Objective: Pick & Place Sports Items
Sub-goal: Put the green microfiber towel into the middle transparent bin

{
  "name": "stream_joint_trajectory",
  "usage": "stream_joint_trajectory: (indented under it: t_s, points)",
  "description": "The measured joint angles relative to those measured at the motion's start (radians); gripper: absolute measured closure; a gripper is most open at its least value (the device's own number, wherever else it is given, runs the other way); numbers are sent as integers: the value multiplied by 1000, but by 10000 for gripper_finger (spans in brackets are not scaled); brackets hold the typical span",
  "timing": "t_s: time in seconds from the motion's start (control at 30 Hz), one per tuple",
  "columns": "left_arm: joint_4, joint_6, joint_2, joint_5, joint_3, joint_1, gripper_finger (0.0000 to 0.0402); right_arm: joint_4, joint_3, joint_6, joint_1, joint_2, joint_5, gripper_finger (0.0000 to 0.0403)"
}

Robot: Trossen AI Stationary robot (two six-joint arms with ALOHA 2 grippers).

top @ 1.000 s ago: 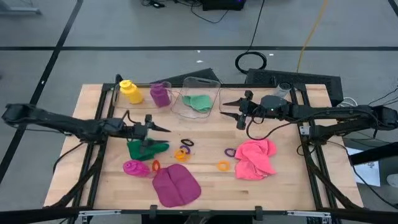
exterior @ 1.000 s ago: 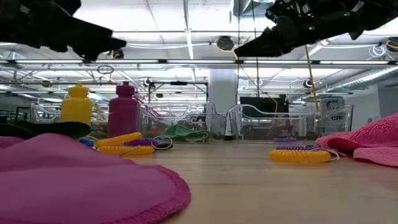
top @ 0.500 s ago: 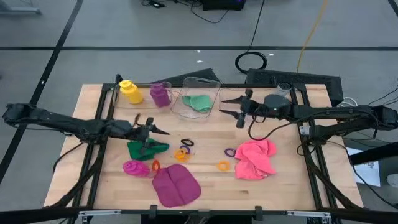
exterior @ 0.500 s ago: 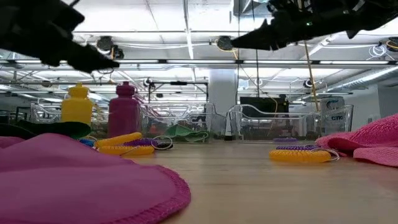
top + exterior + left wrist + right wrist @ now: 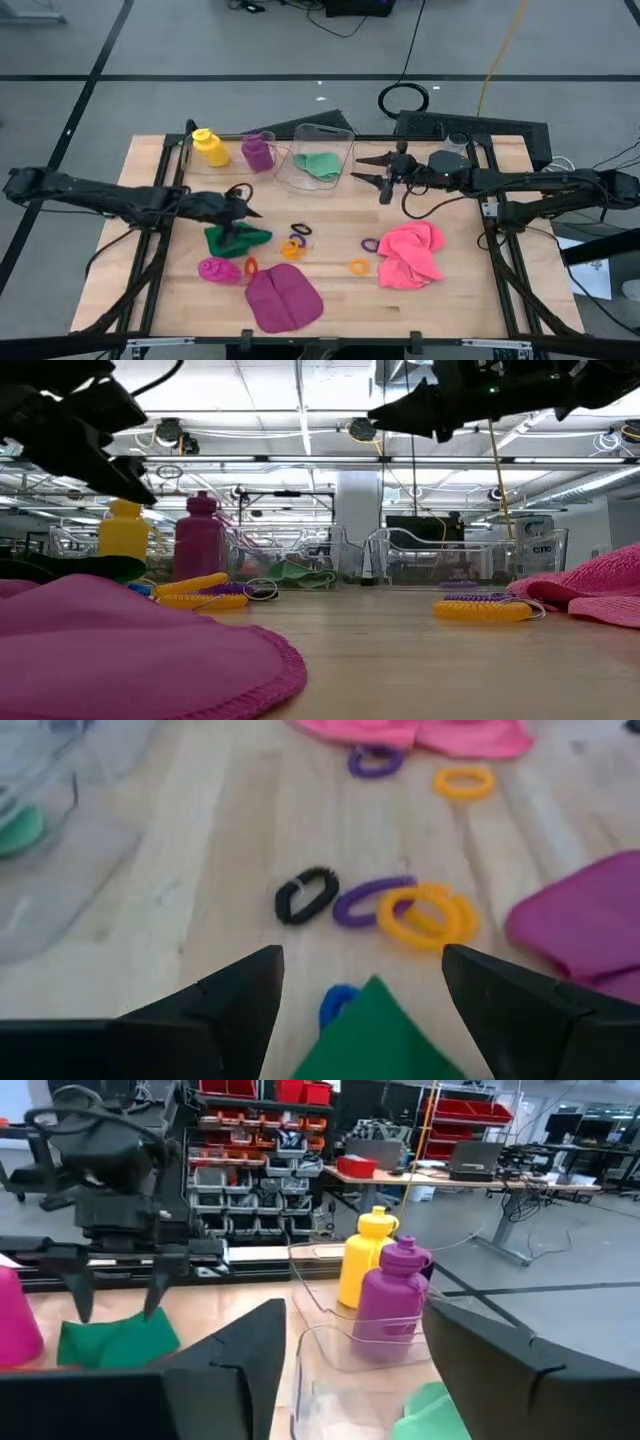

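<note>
My left gripper [image 5: 245,212] [image 5: 362,955] is open and tipped down just above the dark green cloth [image 5: 238,238] [image 5: 375,1040], touching nothing. My right gripper [image 5: 358,168] [image 5: 355,1308] is open and empty in the air beside the clear bin [image 5: 345,150], which holds a light green cloth [image 5: 320,165]. The yellow bottle [image 5: 205,147] and the purple bottle [image 5: 257,152] stand at the far left. The magenta bottle [image 5: 218,270] lies on its side. The magenta cloth [image 5: 283,298] lies flat and the pink cloth [image 5: 410,252] lies rumpled on the table. Small rings [image 5: 293,245] are scattered on the table's middle.
A blue ring [image 5: 338,1003] lies at the green cloth's edge, with black [image 5: 305,895], purple [image 5: 365,900] and yellow [image 5: 425,915] rings beyond it. An orange ring [image 5: 358,266] and a purple ring [image 5: 370,244] lie left of the pink cloth. Bare wood lies along the table's right side.
My left gripper has drawn back a little toward the table's left edge and tipped its fingers down toward the dark green cloth, staying open. My right gripper has risen slightly beside the clear bin. No object has moved.
</note>
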Motion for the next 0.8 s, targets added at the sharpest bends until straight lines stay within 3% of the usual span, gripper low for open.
stream_joint_trajectory:
  t_s: [0.13, 0.53, 0.8]
  points:
    - [-11, -13, 15, 2, 0, 27, 170, -4, 0, 3, 0, 0, 0, 233]
    - [63, -9, 249, 92, 0, 48, 170, -37, 0, -4, 0, 0, 0, 234]
    - [74, -6, 295, 115, 0, 48, 170, -50, 0, -19, 0, 0, 0, 234]
